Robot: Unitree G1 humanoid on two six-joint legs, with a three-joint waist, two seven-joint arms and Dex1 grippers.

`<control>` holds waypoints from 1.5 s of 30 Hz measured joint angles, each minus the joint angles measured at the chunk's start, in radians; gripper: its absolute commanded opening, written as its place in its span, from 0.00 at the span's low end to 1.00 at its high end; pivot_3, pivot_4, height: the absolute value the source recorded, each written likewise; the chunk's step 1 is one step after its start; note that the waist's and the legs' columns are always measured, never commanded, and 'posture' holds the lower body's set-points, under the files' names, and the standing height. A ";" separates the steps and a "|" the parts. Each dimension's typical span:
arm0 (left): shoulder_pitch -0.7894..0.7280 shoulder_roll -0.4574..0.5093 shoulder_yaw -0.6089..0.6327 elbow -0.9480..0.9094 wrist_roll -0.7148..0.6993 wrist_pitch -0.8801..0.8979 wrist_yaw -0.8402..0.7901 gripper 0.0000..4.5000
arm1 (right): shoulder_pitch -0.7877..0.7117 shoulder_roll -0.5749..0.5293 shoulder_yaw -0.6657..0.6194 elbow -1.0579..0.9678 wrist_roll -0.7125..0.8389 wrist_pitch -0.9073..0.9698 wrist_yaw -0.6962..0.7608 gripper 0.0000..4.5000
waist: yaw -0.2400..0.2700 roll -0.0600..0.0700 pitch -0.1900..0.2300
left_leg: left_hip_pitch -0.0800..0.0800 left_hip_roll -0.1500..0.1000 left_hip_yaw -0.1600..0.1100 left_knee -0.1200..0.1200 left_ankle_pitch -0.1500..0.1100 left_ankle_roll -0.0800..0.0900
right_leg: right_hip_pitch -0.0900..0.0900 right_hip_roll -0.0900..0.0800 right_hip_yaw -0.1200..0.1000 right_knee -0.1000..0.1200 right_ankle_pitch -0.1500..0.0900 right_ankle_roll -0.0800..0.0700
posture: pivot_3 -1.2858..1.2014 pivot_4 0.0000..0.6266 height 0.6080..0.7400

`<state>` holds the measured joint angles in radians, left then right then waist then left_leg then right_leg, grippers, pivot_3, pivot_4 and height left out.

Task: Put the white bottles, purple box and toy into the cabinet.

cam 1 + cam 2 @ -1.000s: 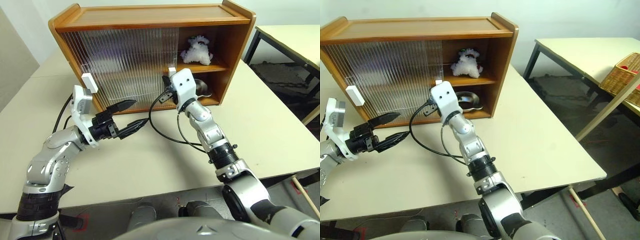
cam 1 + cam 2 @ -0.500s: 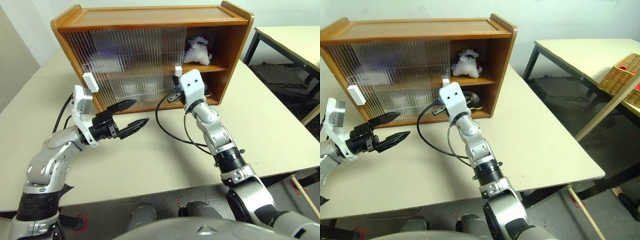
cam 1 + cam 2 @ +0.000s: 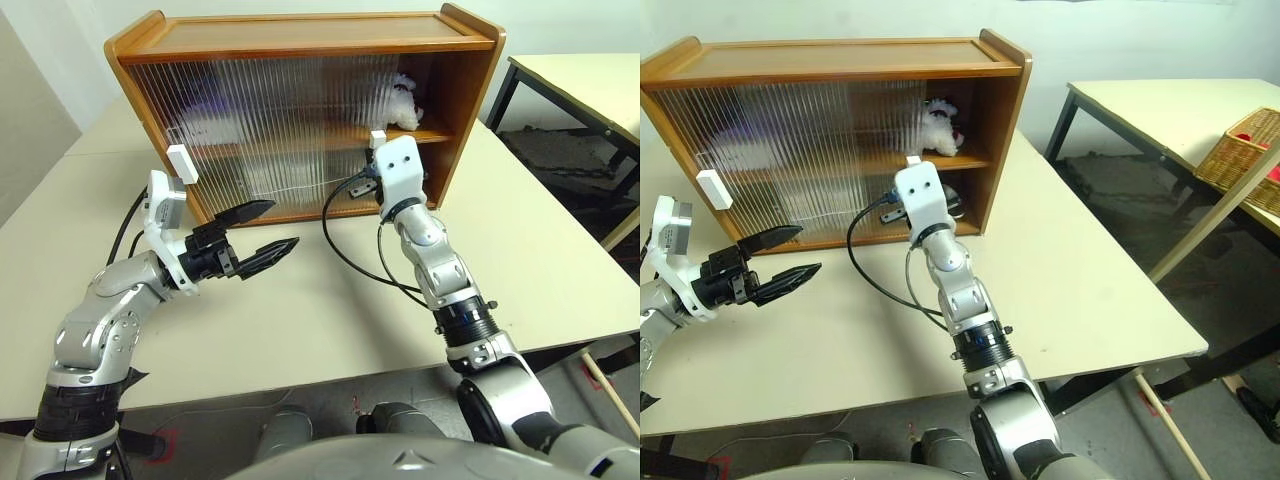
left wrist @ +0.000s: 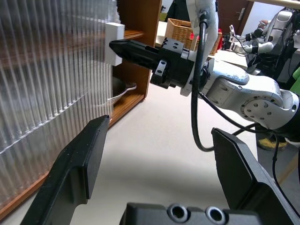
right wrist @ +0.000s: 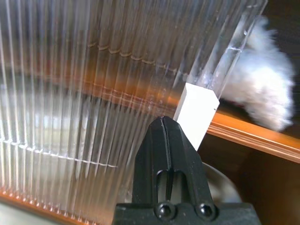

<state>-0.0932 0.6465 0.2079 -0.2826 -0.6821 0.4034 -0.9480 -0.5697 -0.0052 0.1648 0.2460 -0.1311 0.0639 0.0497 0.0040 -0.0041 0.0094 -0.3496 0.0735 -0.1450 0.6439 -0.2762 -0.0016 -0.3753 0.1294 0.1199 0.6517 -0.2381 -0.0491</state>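
The cabinet [image 3: 300, 32] stands at the back of the table, its two ribbed doors covering most of the front. My right gripper [image 5: 161, 123] is shut, its tip pressed against the white handle [image 5: 197, 111] of the right door; the same gripper [image 4: 117, 46] shows in the left wrist view. The toy [image 3: 940, 124] lies on the upper shelf at the right end, half behind the door's edge. A purplish blur, the purple box [image 3: 208, 100], shows through the glass. The white bottles are hidden. My left gripper [image 3: 283, 224] hovers open and empty over the table before the left door.
A steel bowl [image 4: 123, 89] sits on the lower right shelf. The left door's handle [image 3: 181, 163] juts out near my left wrist. A second table with a wicker basket [image 3: 1245, 150] stands to the right, across a gap. A wooden stick [image 3: 1160, 410] leans by the table's corner.
My right gripper has moved right with the door's handle, and the door has slid right, covering more of the toy and the bowl. The left arm has stayed still.
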 measured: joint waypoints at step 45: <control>-0.013 -0.006 -0.025 0.007 0.014 0.000 -0.016 1.00 | 0.267 -0.206 -0.092 -0.200 0.066 -0.082 0.135 0.77 | -0.004 -0.001 -0.001 | 0.003 0.002 0.001 0.001 0.000 0.000 | 0.005 0.014 0.004 -0.002 0.001 0.005 | 0.51 0.00 1.00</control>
<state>-0.1063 0.6403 0.1830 -0.2757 -0.6679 0.4037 -0.9637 -0.3031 -0.2111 0.0726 0.0457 -0.0647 -0.0181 0.1851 0.0001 -0.0050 0.0089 -0.3463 0.0759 -0.1439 0.6450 -0.2766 -0.0015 -0.3700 0.1438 0.1242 0.6500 -0.2376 -0.0443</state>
